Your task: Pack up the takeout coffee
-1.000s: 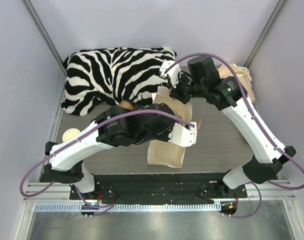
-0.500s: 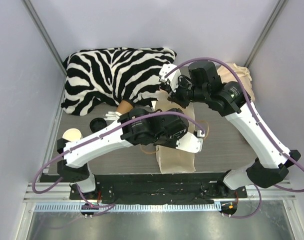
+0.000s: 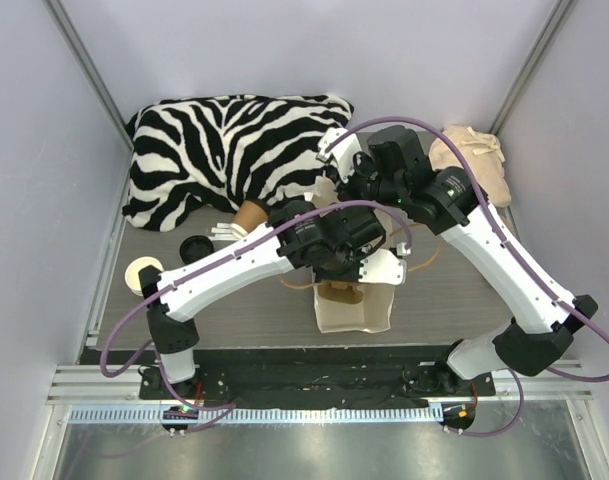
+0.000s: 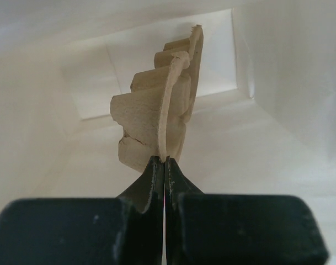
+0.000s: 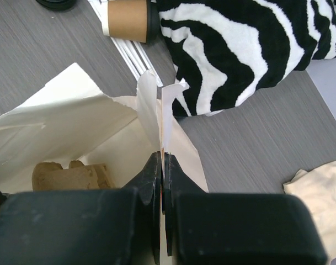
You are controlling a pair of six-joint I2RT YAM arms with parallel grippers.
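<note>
The takeout coffee [image 3: 249, 213], a brown kraft cup, lies on its side by the zebra cloth; it also shows in the right wrist view [image 5: 126, 19]. Neither gripper touches it. A white paper bag [image 3: 372, 312] stands open at the table's middle. My left gripper [image 4: 165, 161] is inside the bag, shut on a brown pulp cup carrier [image 4: 151, 116], which also shows in the top view [image 3: 342, 293]. My right gripper [image 5: 163, 155] is shut on the bag's rim [image 5: 151, 99] at its far side and holds it up.
A zebra-striped cloth [image 3: 224, 150] fills the back left. A round cream-white thing [image 3: 142, 272] and a flat black lid [image 3: 194, 247] stand at the left. White sticks [image 3: 224, 232] lie by the coffee. A beige cloth [image 3: 474, 160] lies at the back right.
My left arm has lowered over the bag, bringing the carrier down into it. The bag has stayed held open. My right gripper shifted slightly.
</note>
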